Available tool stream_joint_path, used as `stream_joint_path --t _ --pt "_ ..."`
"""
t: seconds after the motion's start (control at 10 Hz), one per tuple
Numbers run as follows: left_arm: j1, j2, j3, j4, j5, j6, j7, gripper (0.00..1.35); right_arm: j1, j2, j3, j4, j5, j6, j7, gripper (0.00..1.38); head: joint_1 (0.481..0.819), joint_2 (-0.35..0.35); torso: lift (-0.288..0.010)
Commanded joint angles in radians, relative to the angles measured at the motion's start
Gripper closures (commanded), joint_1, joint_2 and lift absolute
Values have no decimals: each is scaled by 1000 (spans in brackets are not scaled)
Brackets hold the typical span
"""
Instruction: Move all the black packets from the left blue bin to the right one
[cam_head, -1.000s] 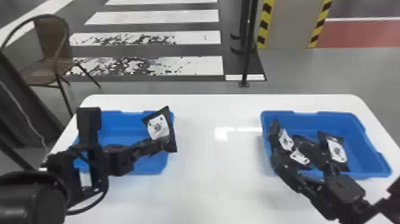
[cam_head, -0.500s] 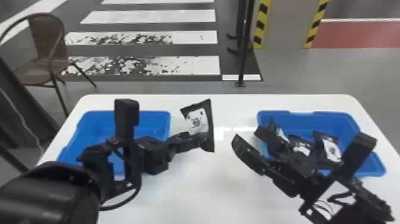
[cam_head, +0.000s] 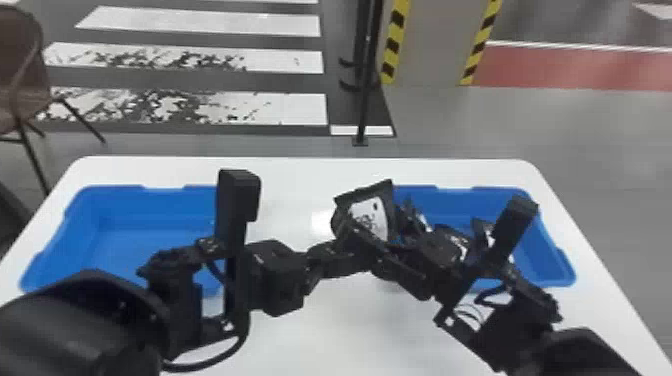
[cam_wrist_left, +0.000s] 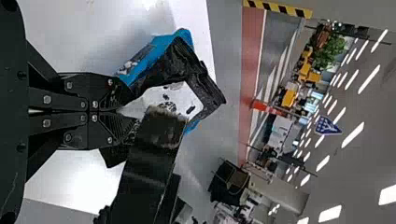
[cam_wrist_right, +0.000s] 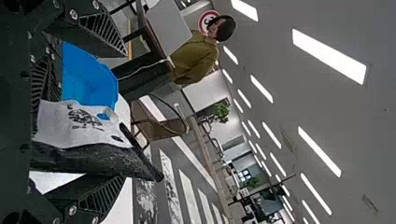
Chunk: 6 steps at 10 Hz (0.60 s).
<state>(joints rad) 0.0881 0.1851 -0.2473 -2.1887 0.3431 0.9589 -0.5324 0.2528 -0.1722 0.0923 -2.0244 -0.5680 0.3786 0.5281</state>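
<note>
Black flat pkt (cam_head: 390, 202) w/ white label (cam_head: 369, 216) (dark marks, too small to read) is tilted, frame ctr, gripped at one edge by L gripper (cam_head: 347, 251), black flat fingers closed on it; R gripper (cam_head: 371, 247) has its fingers spread apart w/ pkt btwn them, can't tell if they touch it. More black-and-white pkts (cam_head: 482, 231) sit in blue plastic R bin (cam_head: 550, 255), ctr-right, whose left end is overlapped by the held pkt in head view. White tabletop (cam_head: 295, 187) runs btwn that & blue plastic L bin (cam_head: 145, 210), left of frame, its far edge just past both bins' rims.
</note>
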Motion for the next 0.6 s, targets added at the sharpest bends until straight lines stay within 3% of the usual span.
stream_joint_path --t 0.0,0.1,0.2,0.4,0.5 --pt "-2 0 -10 1 10 -2 0 1151 -12 -1 -14 20 26 -15 -13 170 695 -99 -140" --pt "-5 0 -8 -2 14 -2 0 1151 -17 -1 -24 30 26 -18 -11 581 695 -116 -140" --pt "-2 0 -4 -2 16 -2 0 1151 -17 0 -28 35 28 -33 -19 1291 695 -122 -140" --pt "3 -1 6 1 22 -9 0 1148 -17 5 -32 43 24 -55 -22 1286 695 -136 -140" --pt "10 -4 18 1 28 -24 5 1065 -15 7 -32 45 20 -55 -22 1286 695 -137 -140"
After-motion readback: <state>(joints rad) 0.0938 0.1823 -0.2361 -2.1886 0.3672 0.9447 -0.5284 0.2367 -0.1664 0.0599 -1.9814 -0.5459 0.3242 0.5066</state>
